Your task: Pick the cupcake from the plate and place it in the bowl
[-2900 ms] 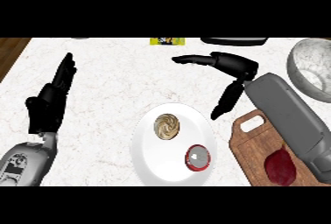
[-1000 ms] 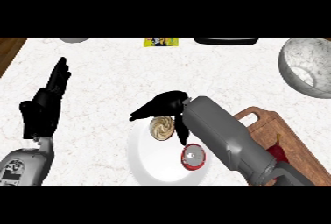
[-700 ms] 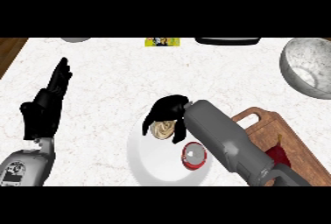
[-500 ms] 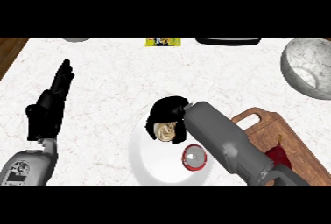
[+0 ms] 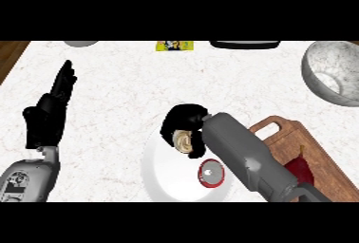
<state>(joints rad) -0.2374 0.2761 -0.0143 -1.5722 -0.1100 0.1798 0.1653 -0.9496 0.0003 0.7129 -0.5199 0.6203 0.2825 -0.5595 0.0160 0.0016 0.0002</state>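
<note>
The right robot hand [image 5: 184, 124] is curled round the cupcake [image 5: 184, 141], which sits at the upper edge of the white plate [image 5: 163, 172] on the table [image 5: 140, 80]. The left robot hand [image 5: 48, 116] rests released at the left, fingers straight. The bowl [image 5: 335, 72] stands well apart at the upper right.

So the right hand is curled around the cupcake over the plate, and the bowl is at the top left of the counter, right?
Not quite. The head view shows the bowl at the top right. The rest holds: the right hand is curled around the cupcake over the plate.
</note>
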